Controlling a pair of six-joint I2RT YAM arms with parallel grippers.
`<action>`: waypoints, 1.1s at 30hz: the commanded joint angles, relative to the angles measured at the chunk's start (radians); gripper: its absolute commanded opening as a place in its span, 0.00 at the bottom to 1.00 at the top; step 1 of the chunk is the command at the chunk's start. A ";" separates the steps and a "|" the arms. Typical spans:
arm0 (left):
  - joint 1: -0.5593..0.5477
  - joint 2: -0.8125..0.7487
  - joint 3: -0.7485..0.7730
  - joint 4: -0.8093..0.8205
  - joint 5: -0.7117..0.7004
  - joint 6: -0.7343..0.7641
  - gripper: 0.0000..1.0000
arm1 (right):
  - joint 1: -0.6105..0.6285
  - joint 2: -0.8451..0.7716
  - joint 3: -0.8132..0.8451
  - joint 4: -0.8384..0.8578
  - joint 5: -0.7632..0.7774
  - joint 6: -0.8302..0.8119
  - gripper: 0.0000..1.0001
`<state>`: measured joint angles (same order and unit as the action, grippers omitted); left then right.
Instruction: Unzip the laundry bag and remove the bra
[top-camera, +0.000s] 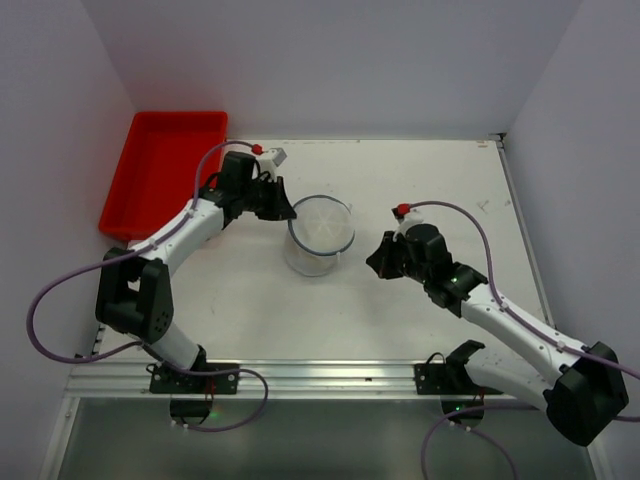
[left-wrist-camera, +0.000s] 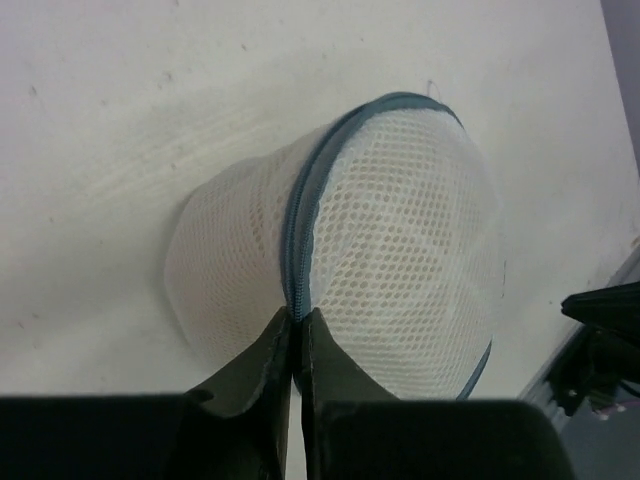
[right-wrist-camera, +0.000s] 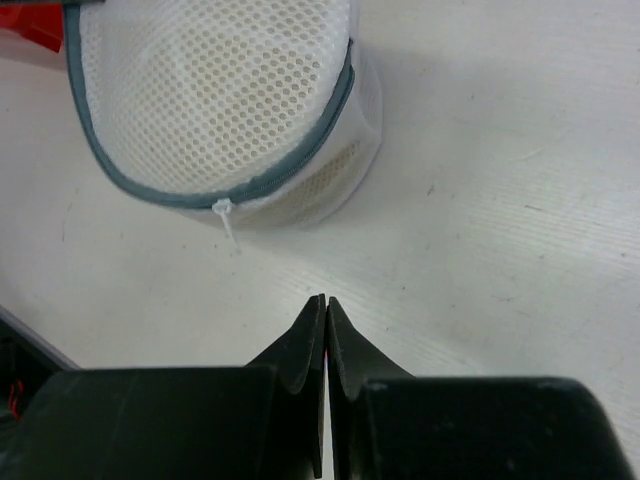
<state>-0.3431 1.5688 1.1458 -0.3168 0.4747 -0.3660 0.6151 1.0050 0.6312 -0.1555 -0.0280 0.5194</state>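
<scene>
Left gripper (left-wrist-camera: 296, 325) is reaching in from the left, jaws pinching tight on the laundry bag (top-camera: 320, 232) rim mid-table (top-camera: 430, 180). Right gripper (right-wrist-camera: 325, 303) is hovering near the bag's right side, jaws pressed together, empty.

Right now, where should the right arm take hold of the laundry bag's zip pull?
Grip the loose end of the white zip pull, hanging off the rim of the laundry bag, clear of the mesh. It faces the right gripper, so probably come in from that side, jaws opened across the tab.
</scene>
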 joint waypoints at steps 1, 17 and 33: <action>0.035 0.068 0.121 -0.097 0.065 0.249 0.11 | 0.001 0.018 0.025 -0.038 -0.108 -0.035 0.00; 0.038 -0.236 -0.192 0.078 -0.142 -0.328 1.00 | 0.158 0.258 0.196 0.149 -0.092 0.123 0.40; -0.157 -0.241 -0.365 0.367 -0.272 -0.582 0.82 | 0.152 0.242 0.090 0.290 -0.084 0.110 0.70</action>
<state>-0.4988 1.3025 0.7940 -0.0460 0.2581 -0.8898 0.7700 1.2629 0.7425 0.0471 -0.1226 0.6453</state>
